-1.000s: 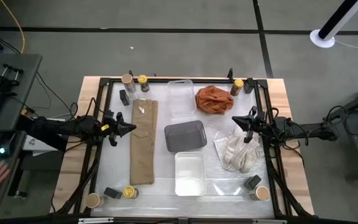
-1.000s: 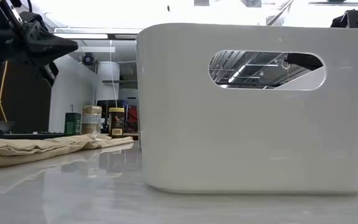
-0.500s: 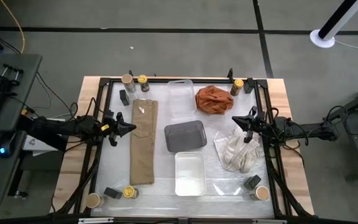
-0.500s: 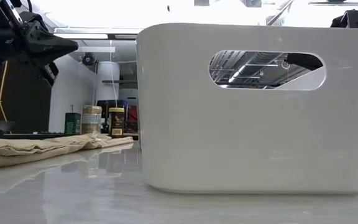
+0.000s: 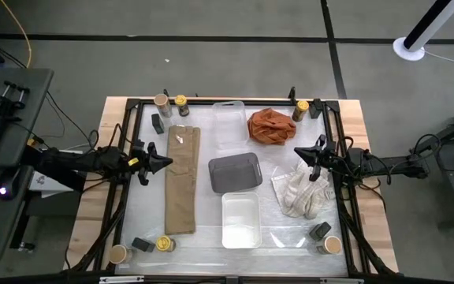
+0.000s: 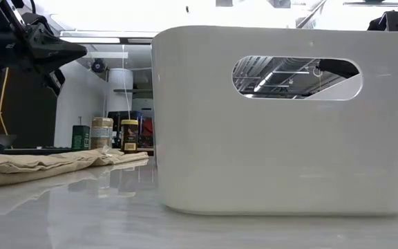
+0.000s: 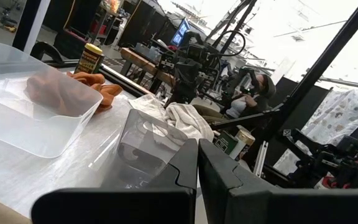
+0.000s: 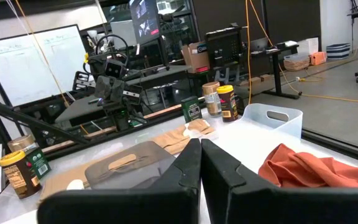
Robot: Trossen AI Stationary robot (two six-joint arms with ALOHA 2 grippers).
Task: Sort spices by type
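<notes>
High view: the left gripper (image 5: 166, 163) hangs at the table's left edge with its fingers pressed together on nothing, pointing at a long folded tan cloth (image 5: 181, 180) that lies lengthwise just beside it. In the far-left corner stand a tan-topped round tub (image 5: 161, 101), a yellow-lidded jar (image 5: 181, 102) and, slightly nearer, a dark grey rectangular tin (image 5: 158, 122). The near-left corner holds another tan-topped tub (image 5: 118, 254), a second dark grey tin (image 5: 140, 244) and a second yellow-lidded jar (image 5: 164, 244). Down the middle run three trays: a clear plastic tray (image 5: 228, 122) far, a grey tray (image 5: 235, 172) at the centre, a white tray (image 5: 240, 220) near. In the low view the white tray's handled wall (image 6: 282, 117) blocks most of the table. Right of the clear tray lies a crumpled orange cloth (image 5: 271, 125), and beyond it, in the far-right corner, a third yellow-lidded jar (image 5: 301, 109) beside a third dark tin (image 5: 316, 108). A crumpled white cloth (image 5: 303, 192) lies below the right gripper (image 5: 300, 154), which is likewise closed and empty at the right edge. The near-right corner holds a fourth-corner tin (image 5: 319, 230) and tub (image 5: 333, 244). The jar labels are dark, and their writing cannot be read.
</notes>
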